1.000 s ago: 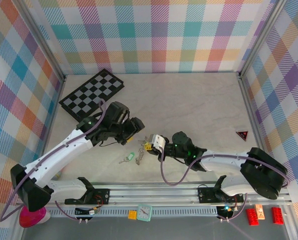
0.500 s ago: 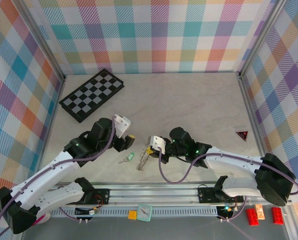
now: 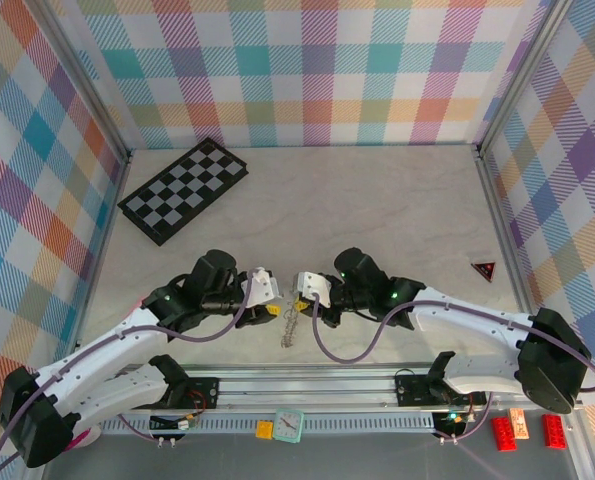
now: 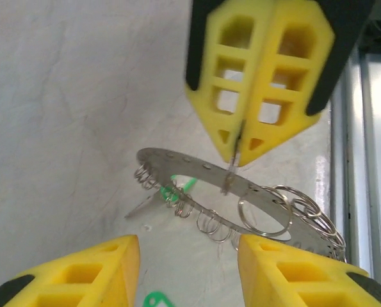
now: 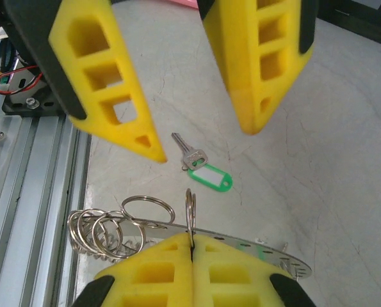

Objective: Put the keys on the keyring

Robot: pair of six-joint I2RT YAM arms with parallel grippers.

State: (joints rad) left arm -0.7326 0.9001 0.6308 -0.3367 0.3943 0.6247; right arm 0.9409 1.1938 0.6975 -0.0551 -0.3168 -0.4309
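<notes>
The keyring (image 5: 254, 248) is a flat grey metal band with holes, hung with many wire split rings (image 5: 107, 230). My right gripper (image 5: 191, 240) is shut on one upright split ring of it and holds it well above the table. In the left wrist view the keyring (image 4: 190, 167) hangs from those shut fingers (image 4: 260, 83). One of the keys (image 5: 191, 155), silver with a green tag (image 5: 208, 174), lies on the table beyond the ring. My left gripper (image 4: 189, 256) is open, facing the keyring, with nothing between its fingers. From above, both grippers meet at the keyring (image 3: 291, 328).
A chessboard (image 3: 184, 188) lies at the back left and a red triangle (image 3: 484, 269) at the right. The metal rail (image 3: 307, 385) runs along the near edge, close beside the keyring. A small clock (image 3: 288, 425) and red bricks (image 3: 502, 432) sit in front of it.
My left arm swung right and down until its gripper faces the right gripper over the keyring, its jaws narrowing. The right gripper shifted slightly toward the near edge with the keyring.
</notes>
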